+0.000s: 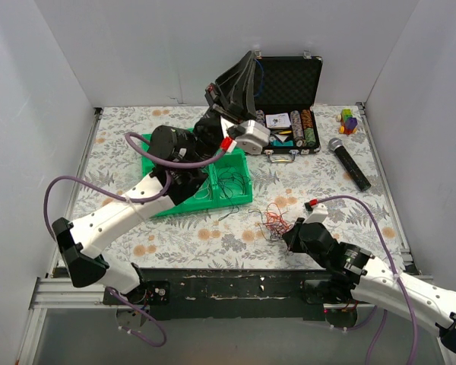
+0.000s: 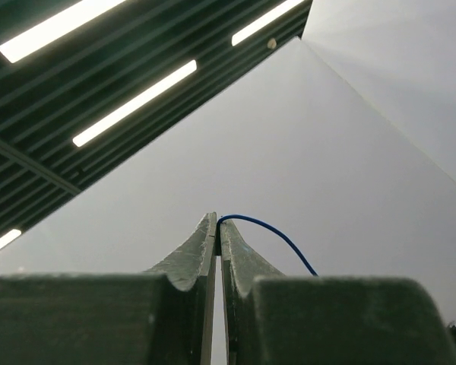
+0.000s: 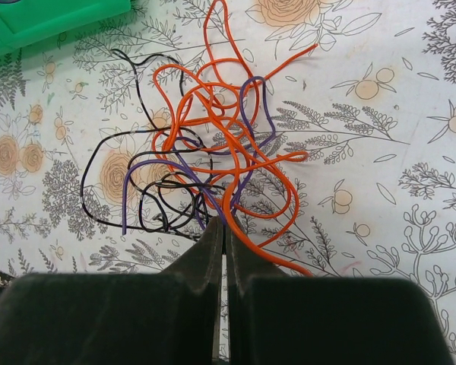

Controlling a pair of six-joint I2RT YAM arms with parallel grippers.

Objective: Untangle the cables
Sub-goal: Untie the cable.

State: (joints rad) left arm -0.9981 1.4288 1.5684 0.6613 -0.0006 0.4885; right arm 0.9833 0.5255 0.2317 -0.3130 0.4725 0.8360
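Observation:
A tangle of thin orange, purple and black cables (image 1: 274,221) lies on the flowered table in front of the right arm; it fills the right wrist view (image 3: 213,129). My right gripper (image 1: 288,238) sits at the tangle's near edge, and in the right wrist view (image 3: 223,226) it is shut, with a purple strand pinched at its tips and an orange one beside them. My left gripper (image 1: 250,56) is raised high over the back of the table. In the left wrist view (image 2: 218,221) it is shut on a thin blue cable (image 2: 277,233) that arcs down to the right (image 1: 260,73).
A green tray (image 1: 156,166) holding several thin wires (image 1: 231,183) stands left of centre; its corner shows in the right wrist view (image 3: 45,19). An open black case (image 1: 290,84) with chips is at the back. A microphone (image 1: 349,163) and coloured blocks (image 1: 348,120) lie at the right.

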